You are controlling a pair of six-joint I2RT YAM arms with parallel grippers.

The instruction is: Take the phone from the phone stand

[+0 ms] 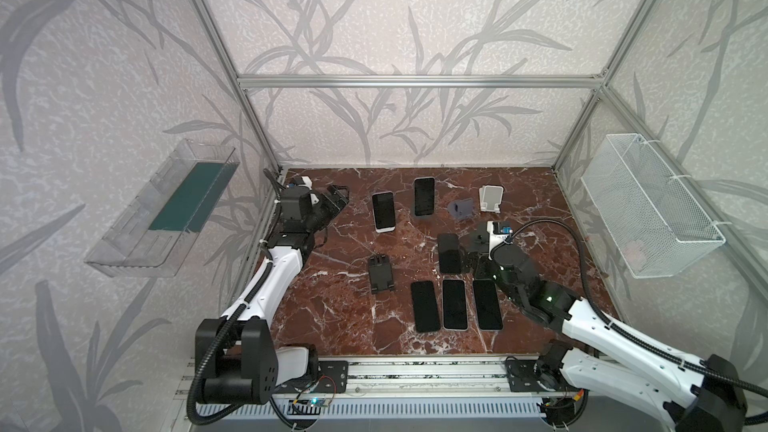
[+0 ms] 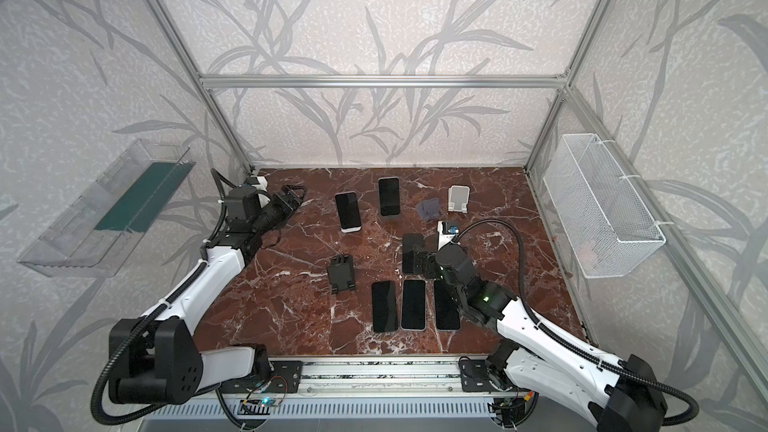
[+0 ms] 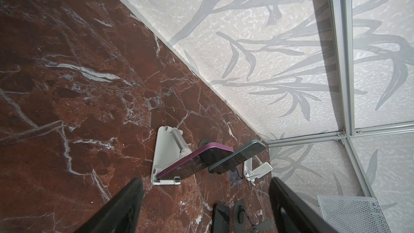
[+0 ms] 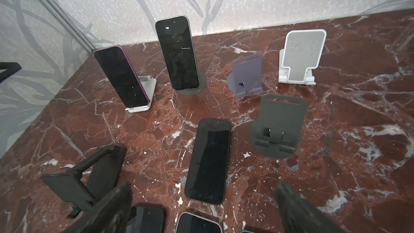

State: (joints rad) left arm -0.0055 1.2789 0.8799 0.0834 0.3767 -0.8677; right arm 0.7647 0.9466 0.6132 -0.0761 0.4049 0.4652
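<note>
— Black fingers (image 4: 107, 202) in the foreground: report both grippers.
— My right gripper (image 4: 202, 190) is released, jaws wide, nothing between them. It hovers well above a phone lying flat (image 4: 207, 160) on the marble table (image 4: 358, 108), beside an empty dark stand (image 4: 277, 126). My left gripper (image 3: 206, 182) is likewise released and empty.
— Locate the task item.
— Farther back, the purple phone (image 3: 190, 162) leans in the white stand (image 3: 163, 153). It is ahead of my left gripper, roughly in line with the gap and well apart from it, so I judge it the target. A dark phone (image 4: 177, 52) on a round-base stand (image 4: 195, 88) sits just beside it.
— Hazards?
— Probable faults: a fingertip clipping the neighbouring phone on approach, or a sideways pull dragging or toppling the stand, since its lower lip retains the phone. Lift along the backrest.
</note>
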